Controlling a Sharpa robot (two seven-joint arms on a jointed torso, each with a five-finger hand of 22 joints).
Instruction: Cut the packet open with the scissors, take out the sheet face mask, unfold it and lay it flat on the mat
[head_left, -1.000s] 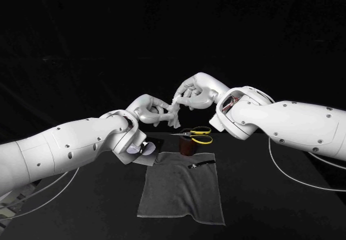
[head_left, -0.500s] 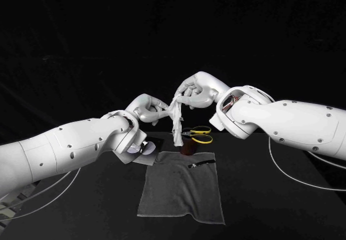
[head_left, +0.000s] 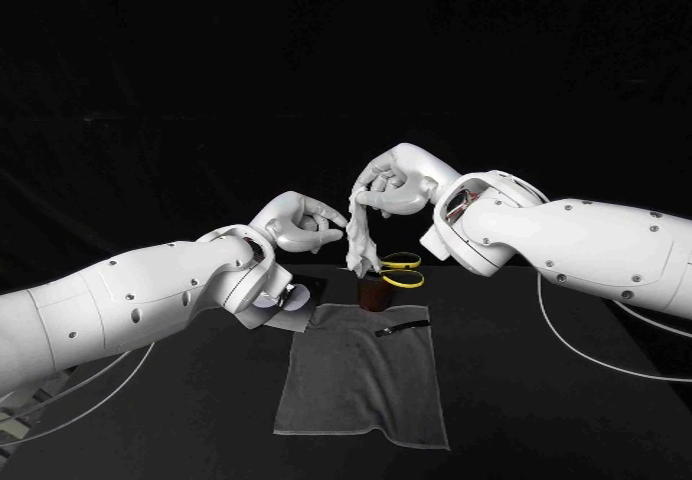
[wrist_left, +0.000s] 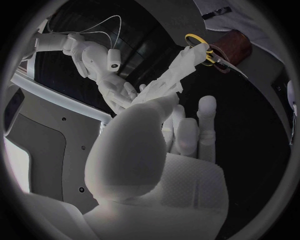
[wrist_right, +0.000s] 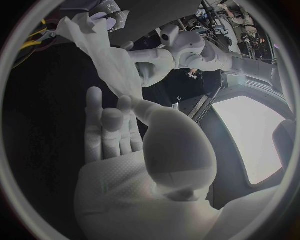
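**Face mask dangles from the right hand above the mat**

From the head view, both arms are raised over the back of the black bench. The right hand pinches the top of the white face mask between thumb and fingers. The mask hangs down from there as a crumpled, half-folded strip, clear of the bench. Its lower end is in front of the yellow-handled scissors, whose handles show at the top of a brown cup. The grey mat lies flat just in front of the cup, with a small dark strip on its far right part.

The left hand sits just beside the mask at about the same height. Its grip is released and one finger reaches toward the cloth. I cannot tell from here whether that fingertip touches it.

The left wrist view fills in more. That hand's fingers are straight and apart with nothing between them. The mask stretches away past their tips, toward the scissors and cup.

The right wrist view shows what the head view hides. The mask starts at the right hand's own thumb and fingertip, while its other fingers stand straight and spread. The left hand is close behind the cloth.
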